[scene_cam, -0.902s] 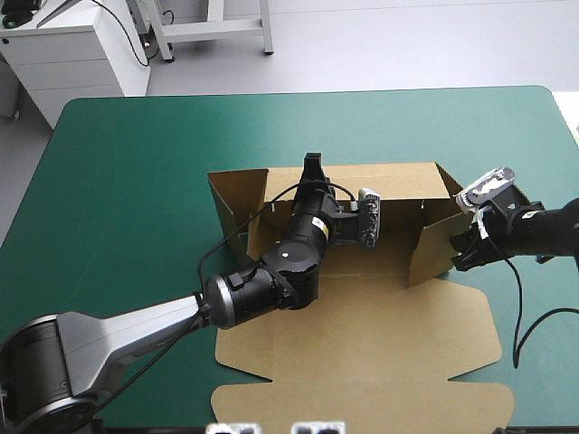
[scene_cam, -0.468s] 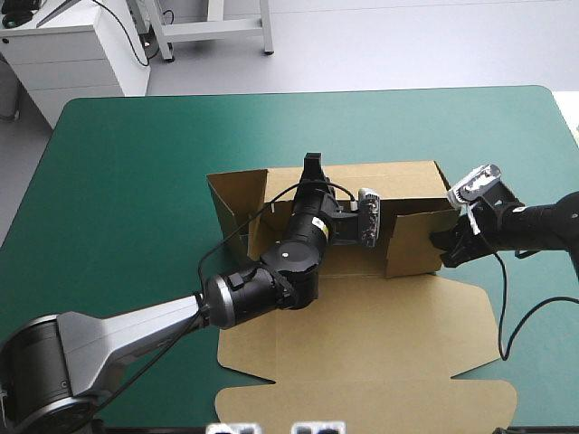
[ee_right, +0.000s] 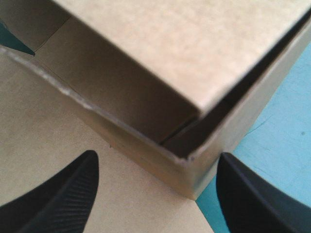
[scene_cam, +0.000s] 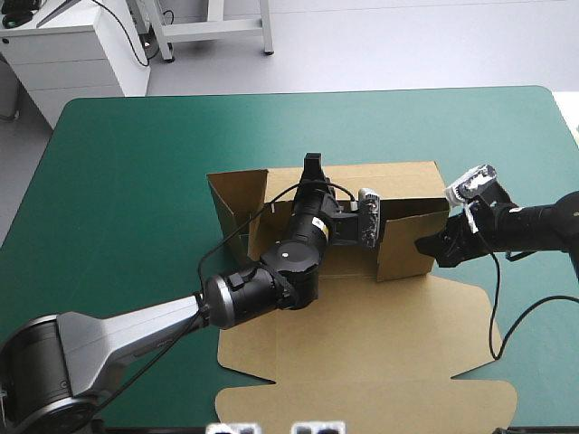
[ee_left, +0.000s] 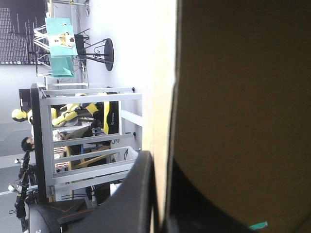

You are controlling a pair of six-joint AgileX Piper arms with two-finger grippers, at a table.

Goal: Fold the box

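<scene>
- Left gripper: fingers clamped on the far wall of the box, which blocks the view ahead.
- Right gripper: fingers spread, with a raised box corner between them.
- Box: mid-table, with its walls up and lid flat; the left arm lies across it.

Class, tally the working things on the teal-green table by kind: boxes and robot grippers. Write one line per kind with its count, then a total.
brown box: 1
black grippers: 2 (left gripper, right gripper)
Total: 3
</scene>
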